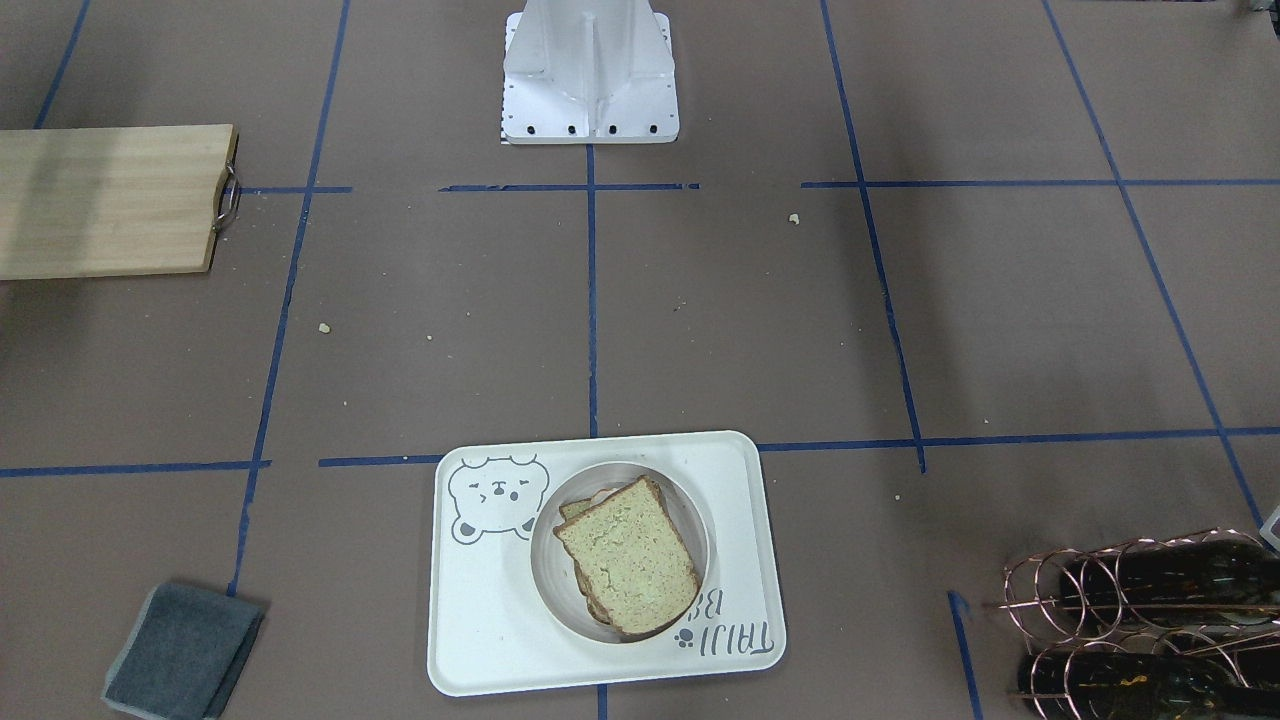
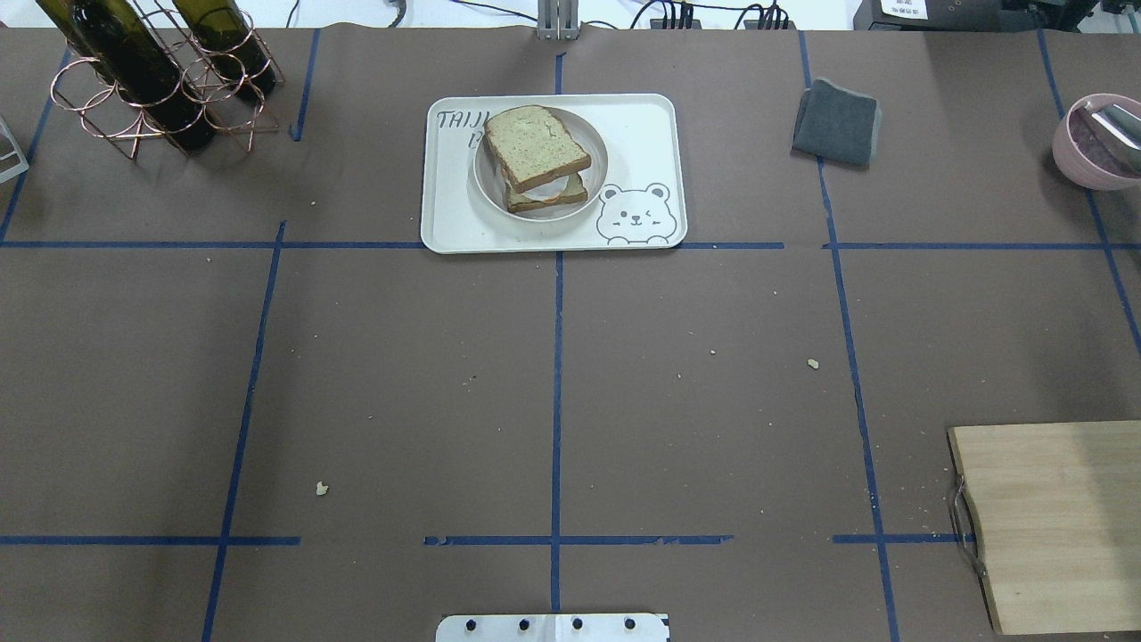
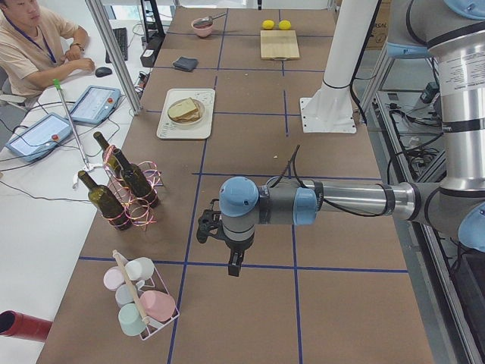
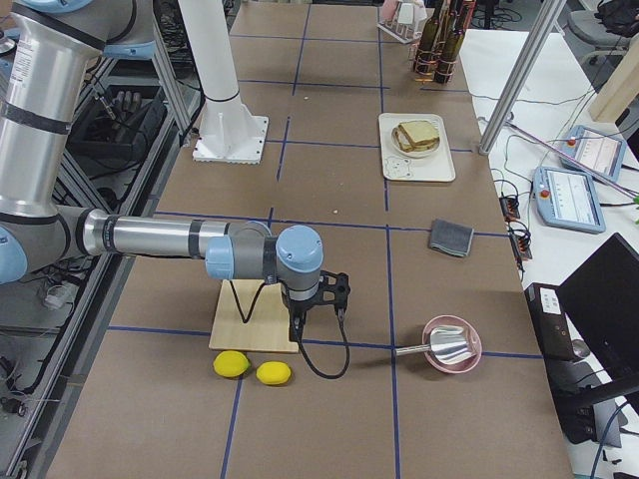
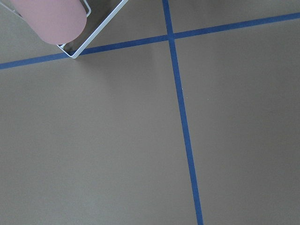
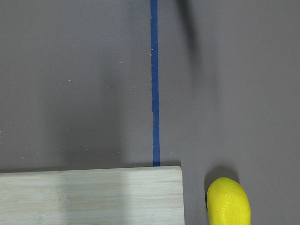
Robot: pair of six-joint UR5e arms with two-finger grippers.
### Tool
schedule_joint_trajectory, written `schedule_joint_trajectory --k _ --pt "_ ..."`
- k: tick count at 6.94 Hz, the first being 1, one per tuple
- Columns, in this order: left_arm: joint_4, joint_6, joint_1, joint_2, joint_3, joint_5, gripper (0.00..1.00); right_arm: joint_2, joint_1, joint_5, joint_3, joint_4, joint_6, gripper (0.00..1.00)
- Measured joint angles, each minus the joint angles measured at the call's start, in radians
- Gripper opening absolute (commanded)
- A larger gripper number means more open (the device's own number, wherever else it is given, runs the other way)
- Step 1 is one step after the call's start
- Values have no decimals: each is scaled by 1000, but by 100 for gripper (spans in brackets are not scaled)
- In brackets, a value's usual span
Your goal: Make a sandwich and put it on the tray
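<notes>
The sandwich (image 1: 628, 555), two speckled bread slices with a fried egg between them, sits in a small off-white bowl (image 1: 545, 585) on the cream bear tray (image 1: 490, 640). It also shows in the overhead view (image 2: 537, 147), on the tray (image 2: 642, 134) at the table's far middle. My left gripper (image 3: 220, 239) hangs over bare table at the left end, far from the tray. My right gripper (image 4: 318, 304) hangs by the cutting board at the right end. Both show only in the side views, and both are open.
A wooden cutting board (image 2: 1061, 526) lies near right, with two lemons (image 4: 232, 364) beside it. A grey cloth (image 2: 838, 122) and a pink bowl (image 2: 1092, 143) lie far right. A copper wine rack (image 2: 151, 71) stands far left. A mug rack (image 3: 140, 299) stands near the left gripper.
</notes>
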Motion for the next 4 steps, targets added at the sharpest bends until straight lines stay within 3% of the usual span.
schedule_joint_trajectory --k 4 --pt "-3 -2 0 -5 6 -1 100 0 0 1 -7 1 0 100"
